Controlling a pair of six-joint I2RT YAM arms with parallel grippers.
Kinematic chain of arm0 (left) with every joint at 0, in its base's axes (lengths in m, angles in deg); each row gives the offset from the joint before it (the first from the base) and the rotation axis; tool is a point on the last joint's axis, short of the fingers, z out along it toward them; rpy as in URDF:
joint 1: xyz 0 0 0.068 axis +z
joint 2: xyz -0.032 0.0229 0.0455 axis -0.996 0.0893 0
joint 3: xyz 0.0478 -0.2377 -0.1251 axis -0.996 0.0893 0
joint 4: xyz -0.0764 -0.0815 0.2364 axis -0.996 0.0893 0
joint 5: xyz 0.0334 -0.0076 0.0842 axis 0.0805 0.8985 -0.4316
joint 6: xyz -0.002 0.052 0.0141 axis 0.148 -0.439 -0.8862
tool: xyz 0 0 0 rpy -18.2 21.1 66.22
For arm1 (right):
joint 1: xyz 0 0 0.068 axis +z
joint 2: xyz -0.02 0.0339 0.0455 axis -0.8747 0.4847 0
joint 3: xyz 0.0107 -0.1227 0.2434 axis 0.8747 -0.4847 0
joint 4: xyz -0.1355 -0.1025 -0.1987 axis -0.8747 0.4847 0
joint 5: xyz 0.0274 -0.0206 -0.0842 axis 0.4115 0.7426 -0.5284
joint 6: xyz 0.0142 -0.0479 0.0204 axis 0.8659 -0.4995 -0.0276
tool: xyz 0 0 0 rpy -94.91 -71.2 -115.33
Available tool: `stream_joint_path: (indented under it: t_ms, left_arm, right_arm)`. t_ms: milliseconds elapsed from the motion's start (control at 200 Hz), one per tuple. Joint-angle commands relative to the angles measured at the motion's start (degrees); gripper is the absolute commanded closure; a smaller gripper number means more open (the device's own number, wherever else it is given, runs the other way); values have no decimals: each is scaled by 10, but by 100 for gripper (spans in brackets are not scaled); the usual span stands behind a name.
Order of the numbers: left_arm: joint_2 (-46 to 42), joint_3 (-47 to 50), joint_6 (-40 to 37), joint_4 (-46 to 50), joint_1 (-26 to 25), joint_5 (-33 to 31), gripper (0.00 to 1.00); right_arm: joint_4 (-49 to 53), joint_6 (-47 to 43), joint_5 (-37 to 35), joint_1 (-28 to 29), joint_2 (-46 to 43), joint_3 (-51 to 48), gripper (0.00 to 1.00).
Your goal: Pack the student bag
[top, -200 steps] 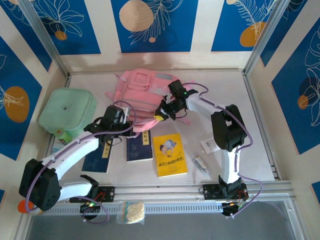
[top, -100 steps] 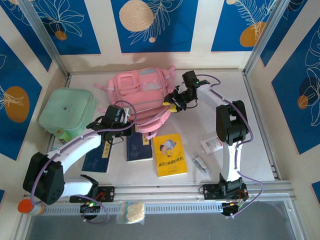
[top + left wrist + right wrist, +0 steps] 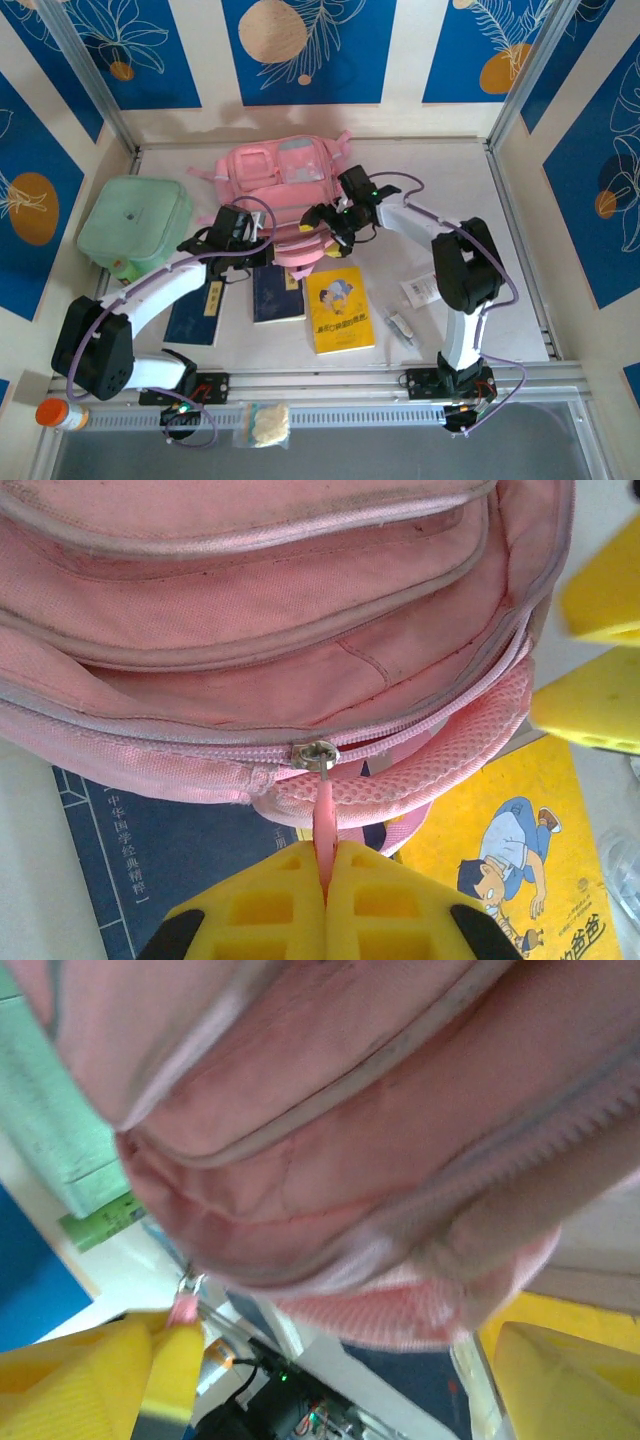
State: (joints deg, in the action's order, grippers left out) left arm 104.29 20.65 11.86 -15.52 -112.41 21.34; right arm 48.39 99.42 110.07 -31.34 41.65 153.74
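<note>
Pink backpack lies toward the back of the table, its near edge at my jaws: left gripper pinched shut on the zipper pull, right gripper spread wide just beside it.

Pink student bag up close, R claw wide apart below, mint-green case far L.

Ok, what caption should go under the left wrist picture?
Left claw pinches the zipper pull on the pink backpack, with a blue book and a yellow book behind.
</note>
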Motion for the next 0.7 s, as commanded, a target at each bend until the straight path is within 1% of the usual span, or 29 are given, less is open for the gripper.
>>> stream_joint_path:
  t_ms: [0, 95, 140, 235, 330, 375, 395, 525, 605, 695]
  left_arm:
    - [4, -24, 6, -15, -6, 21, 100]
    - [4, -26, 5, -17, -6, 22, 100]
    - [4, -28, 3, -15, -6, 20, 100]
    - [3, -34, -1, -10, -6, 14, 100]
    - [1, -39, -8, -3, -6, 9, 100]
    - [-1, -42, -13, 5, -5, 2, 100]
    - [-3, -43, -14, 7, -5, -1, 100]
    - [-13, -49, -24, 38, 3, -38, 100]
    - [-20, -47, -22, 56, 18, -62, 100]
    - [-29, -41, -8, 79, 41, -99, 100]
  right_arm:
    - [-27, 53, -43, 8, 35, 26, 14]
    - [-29, 43, -74, 8, 47, 40, 27]
    - [-18, 26, -84, 6, 51, 51, 36]
    - [1, -12, -116, 3, 44, 59, 65]
    - [12, -42, -144, 0, 29, 55, 84]
    - [20, -48, -145, -9, 24, 54, 97]
    - [20, -51, -143, -14, 21, 51, 100]
    - [4, -72, -126, -49, -8, 33, 100]
    - [21, -95, -115, -67, -16, 46, 100]
    - [29, -121, -85, -91, -25, 54, 100]
